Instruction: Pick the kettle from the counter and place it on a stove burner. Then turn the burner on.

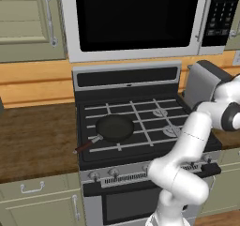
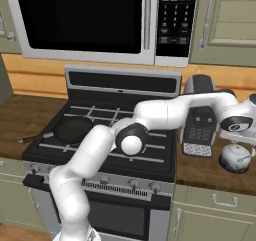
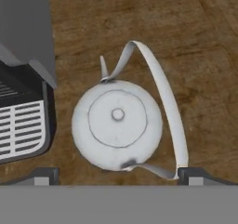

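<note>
While I hover over the counter [image 3: 139,23], my gripper [image 3: 116,174] stands open, kettle [image 3: 117,124] between the fingers in my hand view.

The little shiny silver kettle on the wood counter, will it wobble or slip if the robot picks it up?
Probably a bit. The small round shiny silver kettle has a smooth, rounded body, so fingers could slide off it. Its thin arched handle leans to one side, so lifted by that, the kettle may swing. It sits flat on the brown wood-grain counter, so it likely won't roll.
</note>
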